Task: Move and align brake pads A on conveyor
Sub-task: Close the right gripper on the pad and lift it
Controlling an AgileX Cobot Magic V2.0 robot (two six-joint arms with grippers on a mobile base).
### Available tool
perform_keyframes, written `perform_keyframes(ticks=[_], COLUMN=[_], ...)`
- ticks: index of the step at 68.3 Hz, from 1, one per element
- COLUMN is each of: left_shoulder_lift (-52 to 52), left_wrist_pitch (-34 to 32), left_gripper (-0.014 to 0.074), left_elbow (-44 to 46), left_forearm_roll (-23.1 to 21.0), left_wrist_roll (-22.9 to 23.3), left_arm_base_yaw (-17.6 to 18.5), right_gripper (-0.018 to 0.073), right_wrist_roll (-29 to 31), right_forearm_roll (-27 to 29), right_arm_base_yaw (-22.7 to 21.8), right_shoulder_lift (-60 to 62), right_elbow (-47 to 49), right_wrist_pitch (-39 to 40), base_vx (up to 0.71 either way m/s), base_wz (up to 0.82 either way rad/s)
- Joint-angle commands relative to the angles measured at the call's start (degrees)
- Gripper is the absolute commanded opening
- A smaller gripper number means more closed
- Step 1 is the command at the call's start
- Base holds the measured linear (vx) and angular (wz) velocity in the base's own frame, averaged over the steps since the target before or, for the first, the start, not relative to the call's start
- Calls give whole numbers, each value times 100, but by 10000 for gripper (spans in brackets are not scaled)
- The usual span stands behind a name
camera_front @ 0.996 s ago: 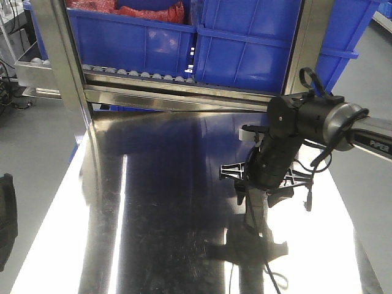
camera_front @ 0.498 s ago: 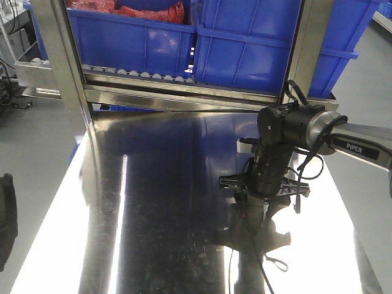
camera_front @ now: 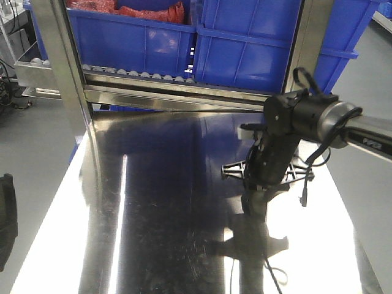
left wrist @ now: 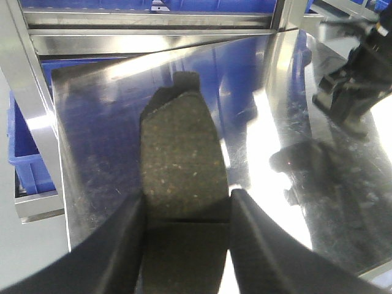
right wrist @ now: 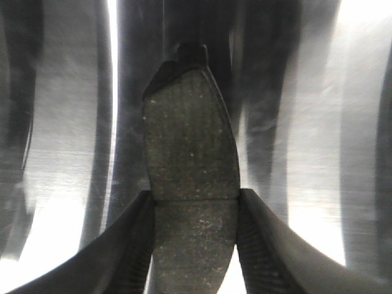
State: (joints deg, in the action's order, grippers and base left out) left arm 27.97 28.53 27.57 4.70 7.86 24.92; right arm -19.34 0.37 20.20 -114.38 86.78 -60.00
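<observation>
1. Left claw (left wrist: 187,201): closed on the left pad (left wrist: 180,144), gripping it across its width near the centre groove. The pad's long axis runs straight ahead of the claw, with the end tab forward, over the worktop (left wrist: 110,122).
2. Right claw (right wrist: 194,197): closed on the right pad (right wrist: 191,128) in the same way, with the long axis ahead of the fingers and the tab leading.
3. Right arm (camera_front: 309,116): the wrist is bent down and the claw points at the worktop. I cannot tell whether the pad tip touches it.
4. The conveyor is in view. In my judgement both pads have yet to be carried there, and I cannot say which arm is nearer. Beyond both claws stand blue bins (camera_front: 245,43).
</observation>
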Motion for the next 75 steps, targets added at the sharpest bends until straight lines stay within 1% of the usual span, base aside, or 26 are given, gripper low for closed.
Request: perform_keyframes(ticks=[1,6,14,21,27,42,51,58,69,75], left_shoulder_lift=[17,17,17,17,17,17,17,17,17,17], left_wrist_pitch=[-522,-522,-523,-523,-516,-516,-516,-516,-516,-516], left_gripper=[-6,-6,-6,-6,-6,-6,-6,-6,-6,-6], left_elbow=[158,158,158,158,158,158,158,158,158,158], left_forearm_roll=[6,6,6,6,6,6,6,6,6,6], left_wrist_roll=[6,6,6,6,6,6,6,6,6,6], left_arm_base_yaw=[22,22,22,22,22,22,22,22,22,22], right_gripper=[-8,-6,-6,-4,-4,-4,-4,-4,-4,-4], right_wrist_roll=[68,62,117,420,672,1089,1134,1274,1827,1934], right_forearm_roll=[-364,-656,-884,-781,-760,-762,-700,-506,138,366], right_arm_base_yaw=[-19,-53,-176,-345,-426,-419,-419,-414,-414,-414], right_shoulder_lift=[696,1062,1816,2581,3284,5134,6196,7007,8290,8841], right_elbow=[57,-246,-931,-1611,-2085,-3074,-3673,-4212,-4994,-5387], right_wrist_pitch=[185,398,902,1366,1597,1998,2159,2339,2709,2834], base_vx=[0,0,0,0,0,0,0,0,0,0], base_wz=[0,0,0,0,0,0,0,0,0,0])
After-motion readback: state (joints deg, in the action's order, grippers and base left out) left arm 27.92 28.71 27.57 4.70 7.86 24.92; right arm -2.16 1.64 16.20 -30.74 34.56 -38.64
